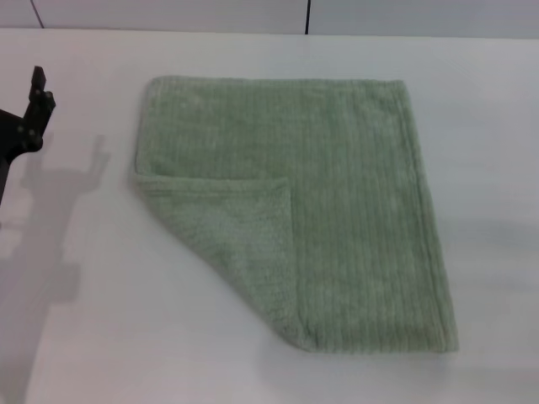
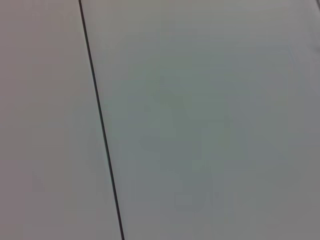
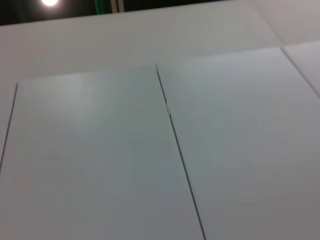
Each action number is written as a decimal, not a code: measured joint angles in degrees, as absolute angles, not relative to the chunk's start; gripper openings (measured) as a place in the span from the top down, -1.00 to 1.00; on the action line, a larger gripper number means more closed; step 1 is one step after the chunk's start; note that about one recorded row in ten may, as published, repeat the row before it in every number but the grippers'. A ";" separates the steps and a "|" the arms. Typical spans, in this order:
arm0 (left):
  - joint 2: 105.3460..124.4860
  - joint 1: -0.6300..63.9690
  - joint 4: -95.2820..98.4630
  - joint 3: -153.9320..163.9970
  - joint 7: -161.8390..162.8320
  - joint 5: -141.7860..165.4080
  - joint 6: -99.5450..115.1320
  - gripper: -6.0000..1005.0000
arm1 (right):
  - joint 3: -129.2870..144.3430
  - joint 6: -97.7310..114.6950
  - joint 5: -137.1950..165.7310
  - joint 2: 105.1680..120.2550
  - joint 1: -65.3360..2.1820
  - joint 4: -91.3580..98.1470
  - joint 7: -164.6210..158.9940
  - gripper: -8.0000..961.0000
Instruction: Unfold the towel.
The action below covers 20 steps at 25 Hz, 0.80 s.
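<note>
The pale sage-green towel [image 1: 337, 202] lies flat on the white table [image 1: 488, 168] in the head view. Its near-left corner is folded over onto the cloth as a triangular flap [image 1: 236, 244]. My left gripper [image 1: 34, 105] is at the far left edge, raised above the table and well clear of the towel, casting a shadow beside it. My right gripper is out of view. Both wrist views show only white panels with dark seams, no towel.
The table has a dark seam [image 1: 308, 17] at its back edge. Bare table surface surrounds the towel on all sides.
</note>
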State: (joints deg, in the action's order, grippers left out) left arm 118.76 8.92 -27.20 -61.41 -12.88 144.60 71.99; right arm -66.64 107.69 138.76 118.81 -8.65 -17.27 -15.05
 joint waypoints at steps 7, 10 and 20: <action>118.74 9.60 -26.02 -61.15 -12.91 144.72 71.36 -0.58 | -65.23 108.05 139.16 119.00 -9.34 -14.53 -15.29 -0.51; 118.74 9.36 -26.01 -60.81 -12.92 144.78 71.50 -0.58 | -64.77 109.49 139.17 119.00 -8.54 -14.80 -16.03 -0.51; 118.74 8.48 -26.03 -60.23 -12.78 144.56 72.66 -0.58 | -62.35 109.91 139.30 119.14 -9.08 -9.98 -16.40 -0.51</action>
State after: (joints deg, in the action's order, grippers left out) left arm 118.74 8.48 -26.03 -60.23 -12.78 144.56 72.66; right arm -62.35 109.91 139.30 119.14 -9.08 -9.98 -16.41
